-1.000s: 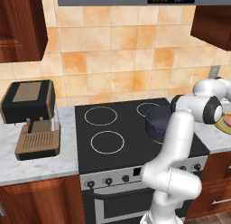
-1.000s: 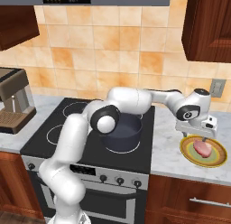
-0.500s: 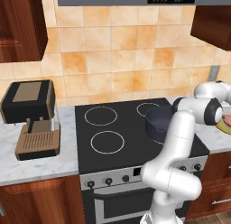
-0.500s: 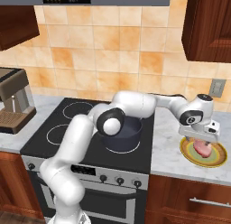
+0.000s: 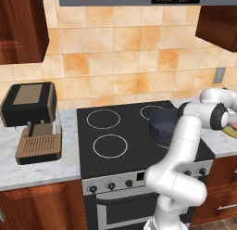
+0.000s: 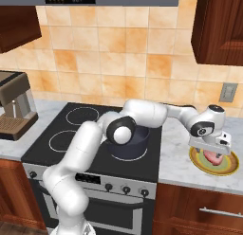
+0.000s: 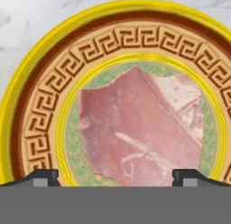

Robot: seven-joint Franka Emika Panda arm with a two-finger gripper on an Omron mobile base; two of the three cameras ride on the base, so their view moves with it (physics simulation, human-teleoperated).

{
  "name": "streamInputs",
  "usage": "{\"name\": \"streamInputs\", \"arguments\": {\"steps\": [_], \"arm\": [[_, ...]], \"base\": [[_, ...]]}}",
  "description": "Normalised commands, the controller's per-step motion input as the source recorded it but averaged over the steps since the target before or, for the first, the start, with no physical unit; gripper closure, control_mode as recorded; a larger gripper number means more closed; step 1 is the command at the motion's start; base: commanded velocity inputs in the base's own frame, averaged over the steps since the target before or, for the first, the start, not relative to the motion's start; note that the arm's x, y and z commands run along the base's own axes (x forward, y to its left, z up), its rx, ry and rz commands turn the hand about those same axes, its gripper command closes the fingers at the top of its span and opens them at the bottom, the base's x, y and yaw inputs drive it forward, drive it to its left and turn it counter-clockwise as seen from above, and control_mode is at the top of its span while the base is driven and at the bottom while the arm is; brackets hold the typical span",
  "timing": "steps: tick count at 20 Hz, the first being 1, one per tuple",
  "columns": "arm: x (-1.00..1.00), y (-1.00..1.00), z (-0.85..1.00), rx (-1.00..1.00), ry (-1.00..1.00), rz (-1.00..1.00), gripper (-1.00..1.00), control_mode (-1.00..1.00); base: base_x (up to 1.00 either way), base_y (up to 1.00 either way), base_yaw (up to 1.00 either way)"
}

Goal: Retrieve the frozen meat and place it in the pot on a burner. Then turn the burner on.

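Two dark fingertips of our gripper (image 7: 115, 175) rise at the bottom of the hand view, set wide apart with nothing between them, one near 7 o'clock and the other near 5 o'clock of the frame. Straight ahead of them lies the frozen meat (image 7: 140, 133), a flat reddish-pink slab with a paler patch toward 2 o'clock, resting in the middle of the yellow-green plate (image 7: 27, 114) with its key-pattern border. We judge that the meat sits directly along the gripper's line of approach, its nearer edge reaching down between the two tips, so the coming move is a plain descent and not a sideways shift. Its outline is irregular, with a point toward 12 o'clock; it looks only slightly longer from 12 to 6 than across, and the open span of the tips seems to bracket most of its width. In the right base view our gripper (image 6: 210, 148) hangs just over the plate (image 6: 230, 168) on the marble table (image 6: 178, 158), at about 3 o'clock of the pot (image 6: 128, 146), which stands on the stove's front right burner. The meat (image 6: 214, 158) shows pink beneath the hand. We reckon the grasp is not yet made, and the pot lies near enough for a short carry toward 9 o'clock afterwards.
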Motion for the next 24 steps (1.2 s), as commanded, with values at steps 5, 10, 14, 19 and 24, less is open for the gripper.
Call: {"name": "streamInputs", "arguments": {"steps": [5,10,14,19,24], "arm": [[0.07,-0.11,-0.1,0.0,0.01,0.01,-1.0,-1.0],[0.0,-0.02,0.0,0.0,0.0,0.01,-1.0,-1.0],[0.0,0.0,-0.03,0.0,0.0,0.0,-1.0,-1.0],[0.0,0.0,-0.19,0.0,0.03,0.0,-1.0,-1.0],[0.0,0.0,-0.1,0.0,0.01,0.01,-1.0,-1.0]], "base": [[0.0,0.0,0.0],[0.0,0.0,0.0],[0.0,0.0,0.0],[0.0,0.0,0.0],[0.0,0.0,0.0]]}}
